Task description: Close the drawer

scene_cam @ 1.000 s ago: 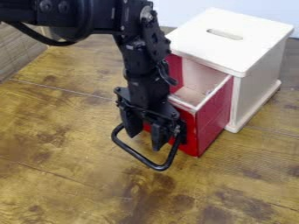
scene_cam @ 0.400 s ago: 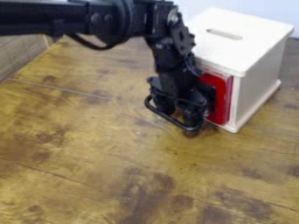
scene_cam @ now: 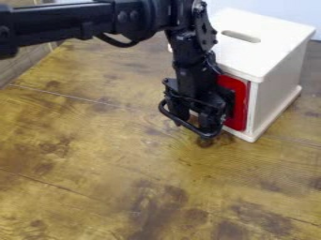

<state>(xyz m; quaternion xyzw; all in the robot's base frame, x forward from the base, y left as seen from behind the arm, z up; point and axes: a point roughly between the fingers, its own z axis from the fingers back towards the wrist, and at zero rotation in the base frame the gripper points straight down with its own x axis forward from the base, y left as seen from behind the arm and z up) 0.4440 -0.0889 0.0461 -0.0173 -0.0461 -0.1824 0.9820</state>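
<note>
The drawer [scene_cam: 235, 101] shows only its red front, which sits pushed into the pale wooden box [scene_cam: 266, 52], close to flush with the box's face. Its black loop handle [scene_cam: 178, 118] sticks out towards the left and front. My gripper [scene_cam: 198, 115] points down right at the handle, pressed close against the red front. Its black fingers merge with the black handle and bracket, so I cannot make out how wide the jaws stand or whether they still clasp the loop.
The box has a slot in its top [scene_cam: 242, 37] and stands at the back right of a worn wooden table [scene_cam: 100, 178]. My dark arm [scene_cam: 113, 19] reaches in from the upper left.
The gripper moved right and away with the handle, sliding the drawer from well out to nearly flush in the box. The light wood inner sides no longer show.
</note>
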